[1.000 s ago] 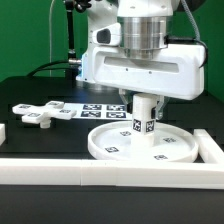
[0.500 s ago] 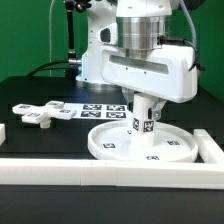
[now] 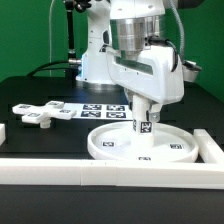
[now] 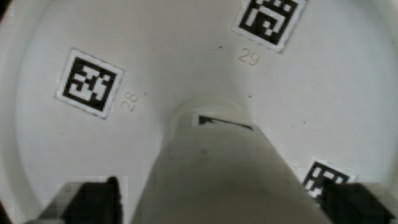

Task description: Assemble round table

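Observation:
The round white disc top (image 3: 108,146) lies flat on the black table. The short cylindrical leg (image 3: 143,118) stands upright on its middle. My gripper (image 3: 141,100) comes straight down over the leg and is shut on its upper part. In the wrist view the leg (image 4: 217,150) runs down to the disc (image 4: 169,45), with my fingers (image 4: 93,203) dark on either side of it. The flat cross-shaped base (image 3: 40,113) lies loose on the table at the exterior view's left, apart from the gripper.
The marker board (image 3: 100,111) lies behind the disc. Long white border bars run along the front (image 3: 100,172) and the exterior view's right (image 3: 211,148); a short piece shows at the left edge (image 3: 3,132).
My hand has turned about the upright leg: its wide body now faces more sideways. The leg stays standing on the disc. The base has not moved.

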Controlling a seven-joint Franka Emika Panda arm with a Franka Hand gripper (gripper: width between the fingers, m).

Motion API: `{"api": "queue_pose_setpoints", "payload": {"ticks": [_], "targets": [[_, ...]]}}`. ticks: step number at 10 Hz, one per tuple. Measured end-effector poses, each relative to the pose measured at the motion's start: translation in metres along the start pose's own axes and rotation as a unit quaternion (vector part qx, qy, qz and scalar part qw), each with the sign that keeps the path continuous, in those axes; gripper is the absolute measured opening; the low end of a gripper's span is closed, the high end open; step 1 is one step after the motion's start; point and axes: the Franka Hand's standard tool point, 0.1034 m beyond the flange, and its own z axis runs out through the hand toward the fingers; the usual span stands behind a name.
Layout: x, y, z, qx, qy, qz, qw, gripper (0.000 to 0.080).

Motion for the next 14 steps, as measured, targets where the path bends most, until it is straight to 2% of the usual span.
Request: {"api": "queue_pose_setpoints", "payload": {"ticks": [1, 2, 3, 6, 11, 12, 13, 14], "targets": [[-0.001, 0.0, 0.0, 0.0, 0.0, -0.012, 1.0, 0.0579], [-0.006, -0.003, -0.004, -0.001, 0.005, -0.067, 0.998, 0.0637], [-0.011, -0.001, -0.009, 0.0, 0.005, -0.118, 0.993, 0.0637], [-0.017, 0.018, -0.022, -0.003, -0.004, -0.198, 0.98, 0.0649], [-0.019, 0.018, -0.018, -0.006, -0.003, -0.208, 0.978, 0.0649], [-0.023, 0.022, -0.02, -0.006, -0.001, -0.253, 0.968, 0.0649], [-0.021, 0.035, -0.025, -0.007, -0.004, -0.305, 0.952, 0.0649], [-0.016, 0.046, -0.029, -0.005, -0.007, -0.321, 0.947, 0.0649]]}}
